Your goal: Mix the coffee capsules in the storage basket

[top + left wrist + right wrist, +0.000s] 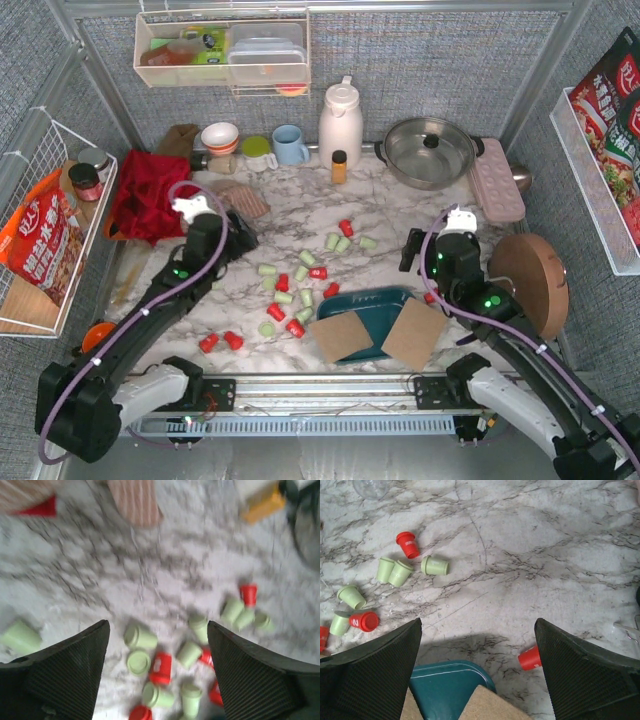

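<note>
My left end effector [157, 627] hangs over the white marbled worktop [75, 570]. Its two black ribbed fingers [75, 670] are spread wide with nothing between them. Just ahead of and below that gap lies the thick of the thumb-sized tapered coffee capsules [161, 669] — some bright red, some pale mint green. They are loose on the worktop, most on their sides and pointing every which way. The wrist view is blurred, but the red one nearest the centre line seems to lie with its long axis running away from me. If so, the fingers would close across its narrow body.

From above, the cluster spreads between the two arms. The dark teal rectangular plastic storage basket [372, 303] sits just to the cluster's right, and the nearest capsules are almost at its left end. Two brown cardboard squares [340, 338] lie over its near side, and I see no capsule in the part left bare.

My right end effector [478, 625] is also wide open and empty, hovering over the worktop beyond the basket's far right corner. A lone red capsule [530, 658] lies on the worktop beside its right finger.

I judge the left arm nearer the heap and the right nearer the basket — so any capsule taken with the left must travel rightward to go in.
</note>
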Controlling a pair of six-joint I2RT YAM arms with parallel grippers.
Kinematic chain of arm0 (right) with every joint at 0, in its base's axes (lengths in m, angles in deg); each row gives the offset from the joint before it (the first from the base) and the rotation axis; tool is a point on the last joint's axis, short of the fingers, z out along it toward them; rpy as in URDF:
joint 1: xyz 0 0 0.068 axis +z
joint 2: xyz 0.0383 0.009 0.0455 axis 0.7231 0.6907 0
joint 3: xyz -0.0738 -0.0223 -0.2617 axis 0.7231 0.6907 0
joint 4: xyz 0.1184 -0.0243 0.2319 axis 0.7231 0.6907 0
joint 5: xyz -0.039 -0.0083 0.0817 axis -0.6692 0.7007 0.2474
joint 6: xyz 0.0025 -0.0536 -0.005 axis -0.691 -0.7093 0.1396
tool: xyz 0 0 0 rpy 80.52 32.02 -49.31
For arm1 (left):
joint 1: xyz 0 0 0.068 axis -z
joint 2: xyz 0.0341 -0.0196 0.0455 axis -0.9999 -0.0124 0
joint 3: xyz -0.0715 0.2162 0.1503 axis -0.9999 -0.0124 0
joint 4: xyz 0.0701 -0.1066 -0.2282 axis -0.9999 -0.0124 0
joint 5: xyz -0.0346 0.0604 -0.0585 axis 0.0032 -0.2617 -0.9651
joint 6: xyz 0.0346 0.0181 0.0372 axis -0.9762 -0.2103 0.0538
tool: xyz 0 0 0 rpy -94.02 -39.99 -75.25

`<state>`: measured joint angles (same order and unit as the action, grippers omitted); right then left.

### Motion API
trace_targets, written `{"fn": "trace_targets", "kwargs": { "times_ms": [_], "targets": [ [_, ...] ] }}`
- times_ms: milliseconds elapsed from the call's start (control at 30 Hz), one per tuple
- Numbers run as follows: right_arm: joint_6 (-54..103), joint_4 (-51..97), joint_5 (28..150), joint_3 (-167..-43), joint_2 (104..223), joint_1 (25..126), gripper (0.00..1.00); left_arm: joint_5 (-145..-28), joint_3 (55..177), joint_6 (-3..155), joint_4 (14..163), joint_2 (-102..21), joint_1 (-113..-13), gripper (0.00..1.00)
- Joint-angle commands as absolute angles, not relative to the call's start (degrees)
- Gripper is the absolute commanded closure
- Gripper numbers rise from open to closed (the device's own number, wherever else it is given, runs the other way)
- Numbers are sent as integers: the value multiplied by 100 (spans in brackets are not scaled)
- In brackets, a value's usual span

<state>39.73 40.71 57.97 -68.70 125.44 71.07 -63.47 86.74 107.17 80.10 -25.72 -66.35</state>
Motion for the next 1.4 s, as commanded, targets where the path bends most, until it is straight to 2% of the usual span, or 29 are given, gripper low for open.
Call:
{"fn": "trace_targets", "kwargs": {
  "times_ms": [0, 133, 400, 633, 1000, 1367],
  "targets": [
    [3774, 3758, 5663, -6878, 12649, 7314, 1, -6269, 8366, 10715, 7714, -2446, -5761, 17],
    [3699, 3735, 5564, -6890, 12784, 7414, 1, -6520, 8113, 10842, 8006, -2387, -4738, 27],
    [3681, 3592, 5510, -6804, 12876, 7519, 1, -6203, 8290, 11099, 8346, -3302, -3039, 32],
    [3672, 3590, 5475, -6804, 12893, 7592, 1, -5659, 8913, 11681, 7597, -4093, -2183, 35],
    [3672, 3581, 5464, -6762, 12856, 7655, 1, -5102, 9055, 12658, 6414, -4062, -1755, 36],
    [3663, 3581, 5459, -6782, 12861, 7683, 1, -5295, 8701, 13126, 6746, -3907, -1604, 36]
  ]
}}
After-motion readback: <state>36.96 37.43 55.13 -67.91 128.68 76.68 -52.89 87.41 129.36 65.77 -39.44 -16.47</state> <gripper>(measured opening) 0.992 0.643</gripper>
